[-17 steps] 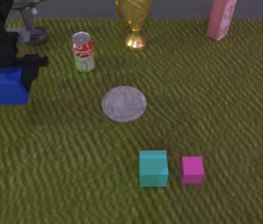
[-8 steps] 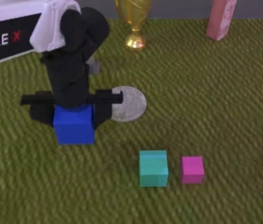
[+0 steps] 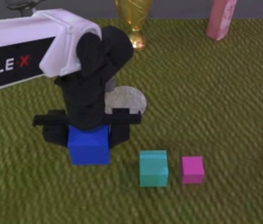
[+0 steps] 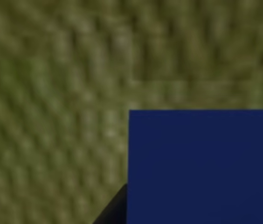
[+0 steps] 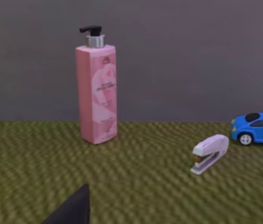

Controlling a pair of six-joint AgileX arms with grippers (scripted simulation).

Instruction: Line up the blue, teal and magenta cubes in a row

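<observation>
carried rightward, blue cube (image 3: 88, 145) now nears teal cube (image 3: 153, 168), left pincer (image 3: 87, 131) clamping it.

My left arm (image 3: 24, 51) bears part of a printed brand on its white casing, reading "ILE X" (first letters cut off). The pink pump bottle (image 5: 97, 93) has an unreadable label.

three cubes: blue cube (image 3: 89, 144), teal cube (image 3: 153, 168), magenta cube (image 3: 192, 169)
</observation>
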